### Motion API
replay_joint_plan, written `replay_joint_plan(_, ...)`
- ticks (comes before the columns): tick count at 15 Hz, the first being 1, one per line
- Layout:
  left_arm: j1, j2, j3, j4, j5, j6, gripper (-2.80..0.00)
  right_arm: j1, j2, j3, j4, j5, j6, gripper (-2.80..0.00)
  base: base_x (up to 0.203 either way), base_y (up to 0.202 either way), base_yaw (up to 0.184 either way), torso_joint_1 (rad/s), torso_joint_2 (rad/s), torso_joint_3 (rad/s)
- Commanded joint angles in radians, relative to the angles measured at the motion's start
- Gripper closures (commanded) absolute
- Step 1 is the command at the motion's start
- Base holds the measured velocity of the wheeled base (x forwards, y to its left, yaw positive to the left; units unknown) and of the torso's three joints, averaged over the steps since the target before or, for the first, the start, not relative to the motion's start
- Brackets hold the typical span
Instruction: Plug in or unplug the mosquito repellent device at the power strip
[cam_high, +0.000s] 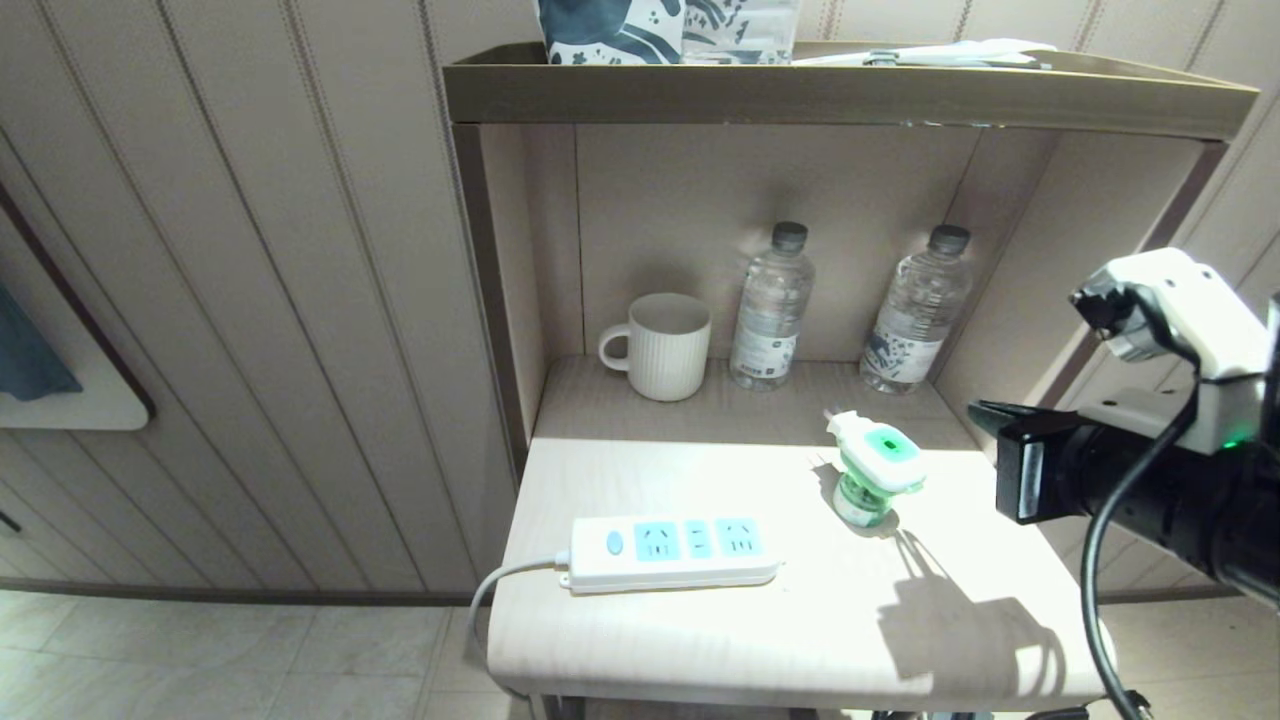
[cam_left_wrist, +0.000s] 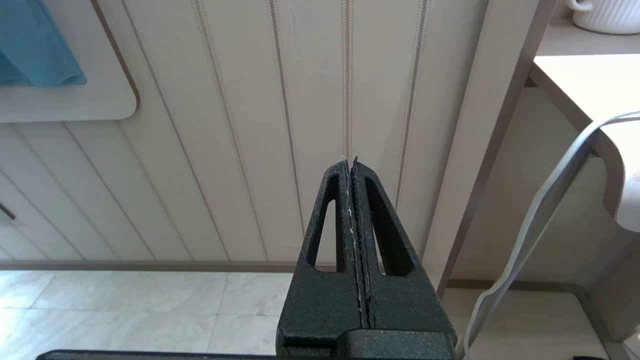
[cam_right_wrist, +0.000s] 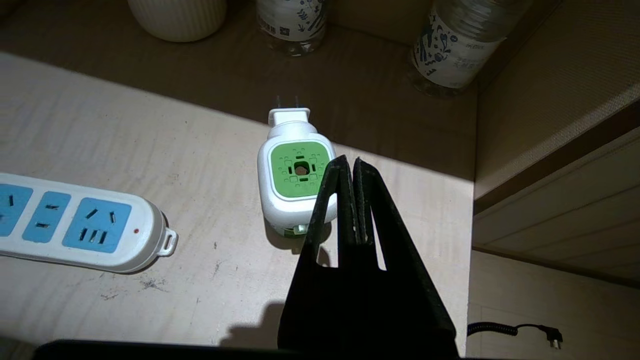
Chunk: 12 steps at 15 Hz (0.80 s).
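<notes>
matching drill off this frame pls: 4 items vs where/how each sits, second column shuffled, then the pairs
Items
1. mosquito repellent device
2. power strip
3. mug
4. right gripper

Places or states
A. at the back of the shelf, handle toward the left wall
B. shut, hanging just to the right of the device
C. lying flat near the front edge, all sockets empty
D. standing unplugged on its bottle, prongs in the air

Pairs: 1-D, 2-C, 3-A, 4-B
</notes>
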Motion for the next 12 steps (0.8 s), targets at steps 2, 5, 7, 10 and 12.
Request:
replay_joint_plan(2,0.000,0.000,0.000,-0.002,0.000,0.000,0.00,0.017,-0.002,0.016,0.001,0.004,0.001,0.00,0.000,0.000,0.000,0.000,0.00,0.000)
replay_joint_plan(5,0.000,0.000,0.000,-0.002,0.000,0.000,0.00,0.026,-0.003,0.036,-0.004,0.004,-0.002,0.00,0.000,0.000,0.000,0.000,0.00,0.000)
replay_joint_plan(7,0.000,0.000,0.000,-0.002,0.000,0.000,0.00,0.029,-0.002,0.032,-0.003,0.014,-0.003,0.00,0.000,0.000,0.000,0.000,0.00,0.000)
replay_joint_plan(10,0.000,0.000,0.000,-0.002,0.000,0.000,0.00,0.040,0.000,0.041,-0.004,0.021,-0.001,0.00,0.000,0.000,0.000,0.000,0.00,0.000)
replay_joint_plan(12,0.000,0.000,0.000,-0.002,0.000,0.000,0.00,0.039,0.000,0.037,-0.004,0.021,0.001,0.00,0.000,0.000,0.000,0.000,0.00,0.000)
